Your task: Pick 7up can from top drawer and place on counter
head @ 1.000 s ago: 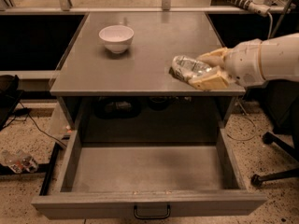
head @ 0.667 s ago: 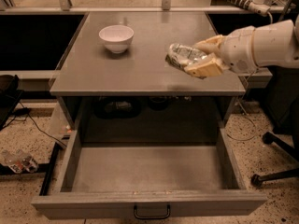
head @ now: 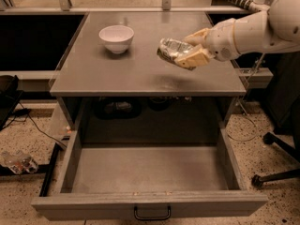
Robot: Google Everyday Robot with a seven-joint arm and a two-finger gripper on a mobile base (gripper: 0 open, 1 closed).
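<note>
While the claw (head: 183, 50) hangs above the bench (head: 140, 74), it is clenched on the 7up can (head: 169, 48), which lies tilted between its fingers, clear of the surface. The top drawer (head: 150, 204) stands pulled out, below the claw and nearer the camera. A white bowl (head: 116, 37) sits well apart, past the can on the side away from the arm. The step in hand looks like the set-down. I judge it best to lower straight onto the bare patch beneath the claw, let go only once the can touches, and stay off the near edge so it cannot roll into the drawer.
</note>
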